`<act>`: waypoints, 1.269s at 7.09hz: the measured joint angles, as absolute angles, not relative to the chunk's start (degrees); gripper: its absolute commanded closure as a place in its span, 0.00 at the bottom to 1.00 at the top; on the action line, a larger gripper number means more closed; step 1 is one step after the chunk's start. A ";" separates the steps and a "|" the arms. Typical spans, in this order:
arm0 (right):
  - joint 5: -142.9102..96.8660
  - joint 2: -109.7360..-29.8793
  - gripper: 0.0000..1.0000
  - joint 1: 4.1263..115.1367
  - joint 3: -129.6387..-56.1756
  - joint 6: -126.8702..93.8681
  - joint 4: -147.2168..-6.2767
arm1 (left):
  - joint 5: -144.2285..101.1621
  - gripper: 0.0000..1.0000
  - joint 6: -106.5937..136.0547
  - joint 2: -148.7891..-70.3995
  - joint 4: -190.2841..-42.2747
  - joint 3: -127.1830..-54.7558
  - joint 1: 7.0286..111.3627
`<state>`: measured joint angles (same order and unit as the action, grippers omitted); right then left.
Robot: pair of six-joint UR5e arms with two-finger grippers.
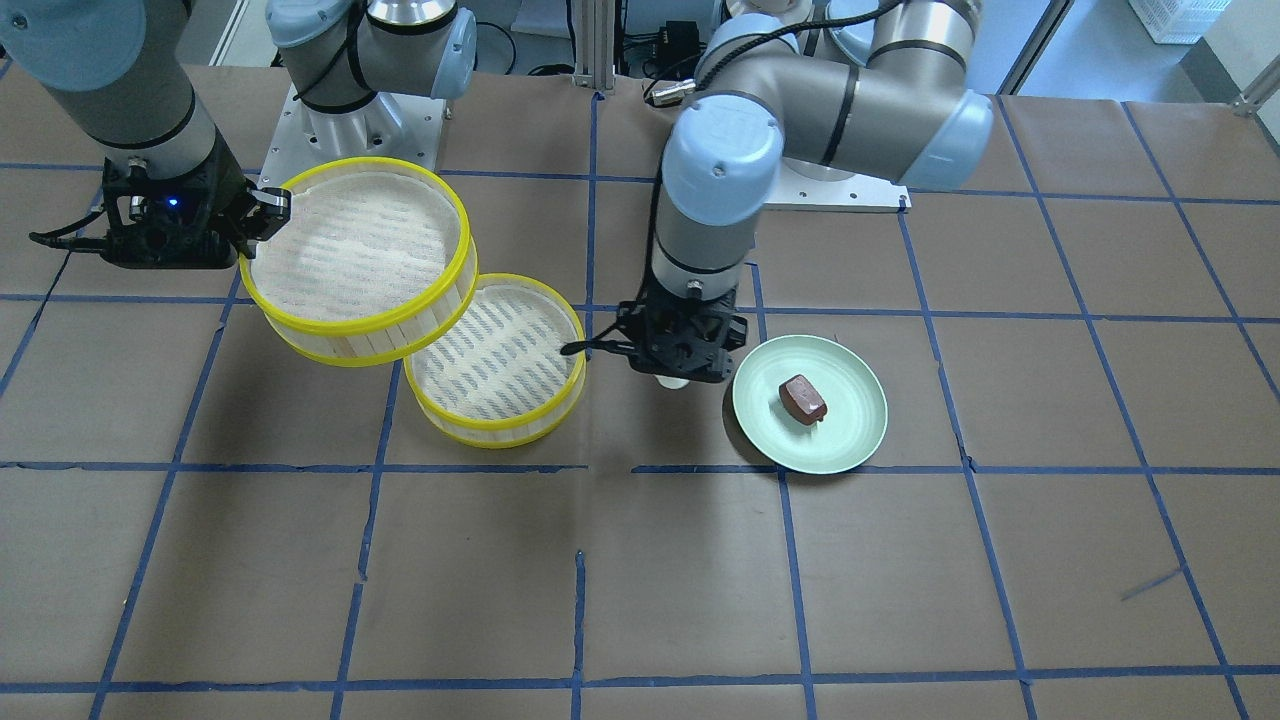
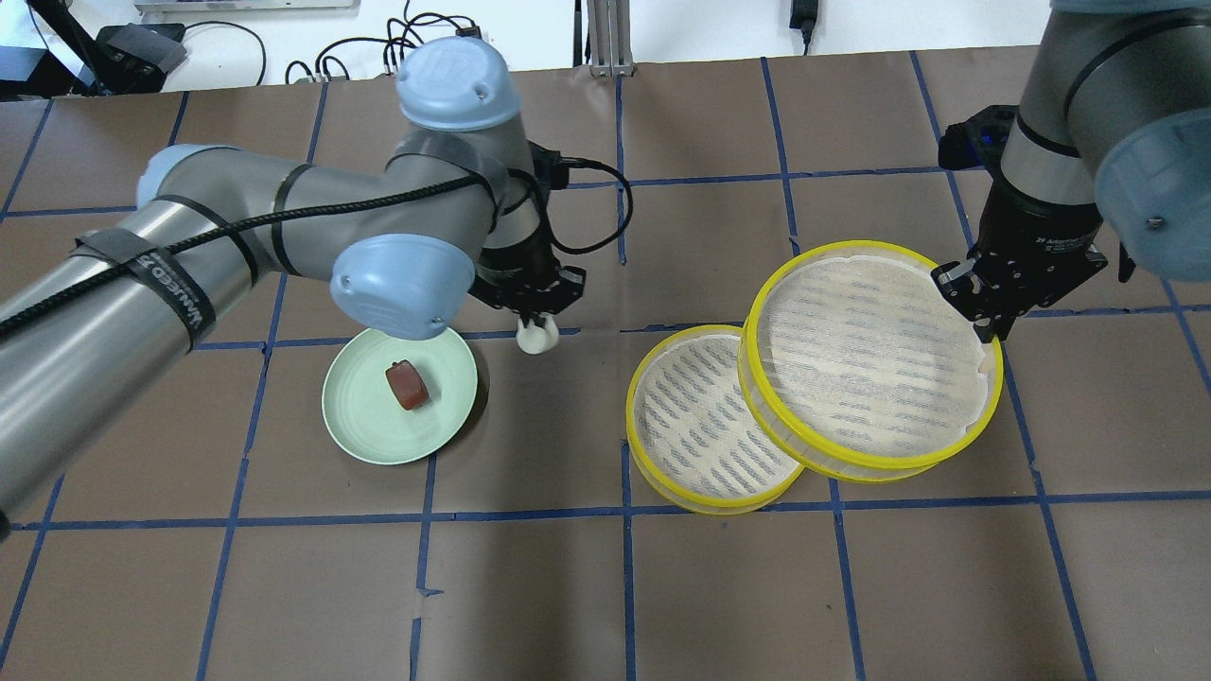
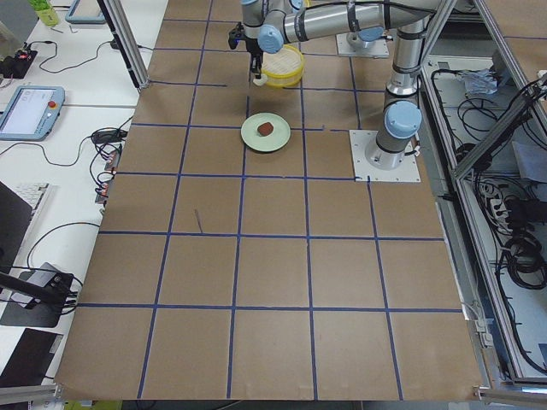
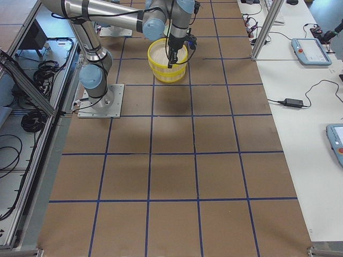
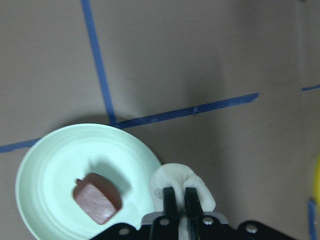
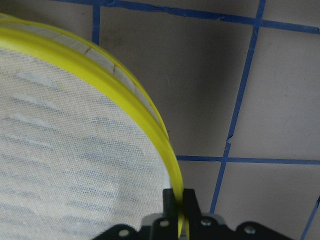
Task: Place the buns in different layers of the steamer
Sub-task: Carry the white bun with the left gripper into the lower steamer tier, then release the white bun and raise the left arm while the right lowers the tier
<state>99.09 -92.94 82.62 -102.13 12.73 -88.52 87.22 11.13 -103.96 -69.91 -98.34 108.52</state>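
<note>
right tool on upper tray rim

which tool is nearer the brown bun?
Left: left tool, gripping the white bun, hangs beside the plate with the brown bun; right tool is far off, clamped on the raised tray.

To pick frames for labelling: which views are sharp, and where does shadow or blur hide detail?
Left wrist view: white bun soft, shadow darkens table. Right wrist view: raised tray floor blurred. Overhead view: evenly lit, sharp. Side views: everything tiny.

Two buns, two steamer layers, one plate.
</note>
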 measured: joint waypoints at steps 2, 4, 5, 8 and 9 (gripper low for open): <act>99.80 -92.91 0.97 80.36 -102.15 16.12 -88.51 | 80.80 0.90 20.57 -104.76 -66.58 -98.34 114.97; 100.07 -92.90 0.97 77.65 -102.32 19.56 -88.52 | 77.35 0.43 24.01 -106.92 -62.92 -98.70 117.14; 100.08 -92.90 0.97 76.93 -102.36 20.42 -88.56 | 76.95 0.00 24.47 -108.50 -61.25 -99.02 117.56; 100.02 -92.90 0.97 76.62 -102.42 20.71 -88.59 | 77.12 0.00 24.86 -110.74 -60.29 -99.29 118.56; 99.90 -92.92 0.97 76.70 -102.45 20.44 -88.59 | 77.21 0.00 24.54 -110.36 -60.36 -98.91 118.57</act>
